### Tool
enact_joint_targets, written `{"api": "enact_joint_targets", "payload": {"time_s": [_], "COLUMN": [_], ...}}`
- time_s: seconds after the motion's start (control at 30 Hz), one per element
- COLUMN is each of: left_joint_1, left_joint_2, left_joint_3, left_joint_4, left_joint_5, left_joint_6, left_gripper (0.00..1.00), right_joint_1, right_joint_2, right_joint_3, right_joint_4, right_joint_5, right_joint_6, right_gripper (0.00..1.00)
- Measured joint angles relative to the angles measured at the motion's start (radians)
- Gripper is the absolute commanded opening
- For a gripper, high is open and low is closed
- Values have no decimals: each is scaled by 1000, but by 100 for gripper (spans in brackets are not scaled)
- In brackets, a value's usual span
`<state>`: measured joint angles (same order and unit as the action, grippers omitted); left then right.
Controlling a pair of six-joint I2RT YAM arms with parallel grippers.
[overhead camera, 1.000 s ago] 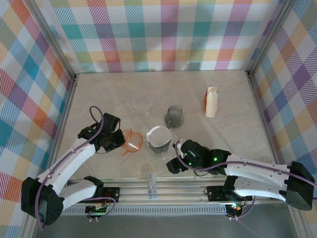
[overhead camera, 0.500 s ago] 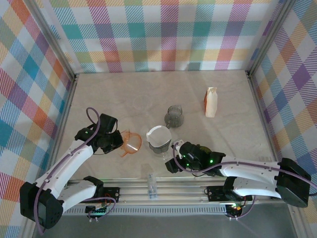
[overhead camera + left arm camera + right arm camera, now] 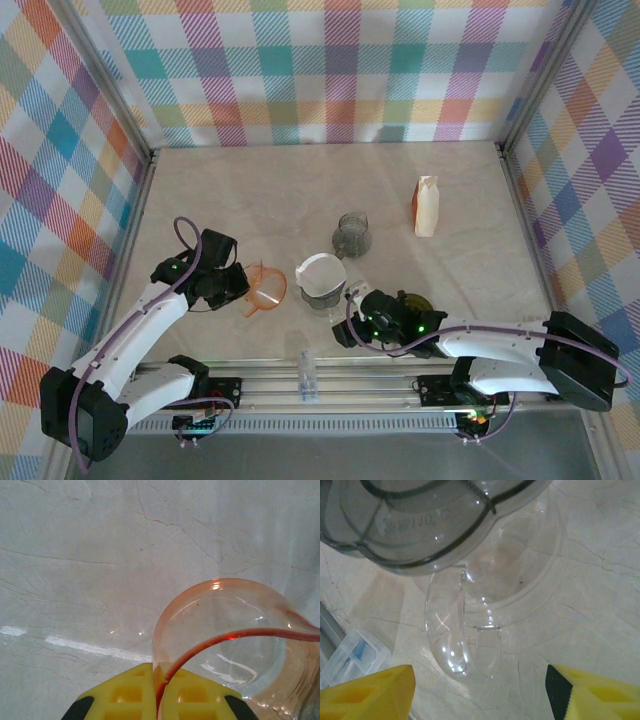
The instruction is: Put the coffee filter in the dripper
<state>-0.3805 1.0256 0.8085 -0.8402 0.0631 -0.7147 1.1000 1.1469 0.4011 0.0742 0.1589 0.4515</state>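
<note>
The coffee filter [image 3: 320, 272] sits as white paper in a smoky vessel [image 3: 420, 525], midway along the table's near edge. Expect it to be light, soft and easily crushed, so pinch its upper rim gently. Just to its left, your left gripper [image 3: 156, 676] is clamped on the orange cup [image 3: 220, 630]. Your right gripper [image 3: 480, 680] gapes empty before a clear handle [image 3: 447, 630]. How the filter is seated is hard to make out.

Bright, even overhead light; soft shadows, slightly blurry wrist close-ups.
</note>
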Motion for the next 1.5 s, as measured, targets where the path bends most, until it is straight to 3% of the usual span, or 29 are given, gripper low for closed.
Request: {"api": "enact_joint_targets", "payload": {"time_s": [0.57,0.9,1.5], "left_joint_1": [6,6,6], "left_joint_2": [-16,-35,-89], "left_joint_3": [7,-56,-111], "left_joint_4": [-100,-101,-126], "left_joint_5": [1,26,35], "left_joint_6": [0,-3,0], "left_gripper": [0,0,0], "right_joint_1": [-1,-14,-82], "right_joint_2": [229,335,661], "right_joint_3": [-5,56,395], "right_joint_4": [273,345,374], "right_joint_5": [43,43,-12], "right_joint_6": [-69,-103,-171], "right_gripper": [64,64,64]}}
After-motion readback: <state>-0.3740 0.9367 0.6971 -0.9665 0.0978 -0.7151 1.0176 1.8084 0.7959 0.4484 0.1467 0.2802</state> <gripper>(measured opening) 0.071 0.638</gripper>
